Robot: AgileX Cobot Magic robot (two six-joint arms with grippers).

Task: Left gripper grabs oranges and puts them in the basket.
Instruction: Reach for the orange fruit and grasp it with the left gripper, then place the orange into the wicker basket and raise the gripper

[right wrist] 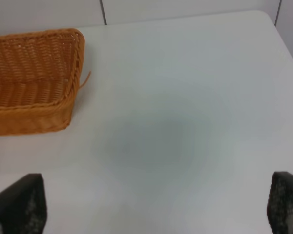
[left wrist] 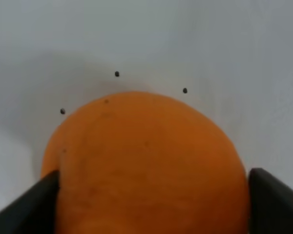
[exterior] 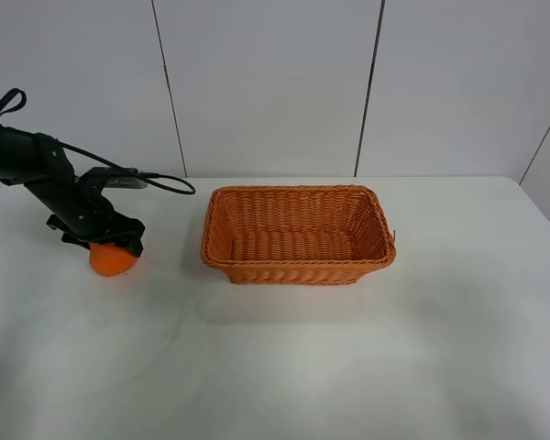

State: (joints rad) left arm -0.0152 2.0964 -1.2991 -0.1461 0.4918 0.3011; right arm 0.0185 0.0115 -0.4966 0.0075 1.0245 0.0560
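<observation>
The orange (exterior: 113, 260) sits on the white table at the far left, well left of the wicker basket (exterior: 298, 266). My left gripper (exterior: 105, 242) is down over the orange from above. In the left wrist view the orange (left wrist: 146, 165) fills the space between the two dark fingers (left wrist: 31, 207), which touch it on both sides. Its stem and knob are hidden. The basket holds nothing. My right gripper (right wrist: 154, 204) is out of the high view; its wrist view shows both fingers far apart with nothing between them, above the table to the right of the basket (right wrist: 34, 97).
The white table (exterior: 348, 367) runs to a pale panelled wall behind. A black cable (exterior: 160, 181) loops from the left arm toward the basket's left rim. Three small dark specks (left wrist: 116, 74) lie on the table by the orange.
</observation>
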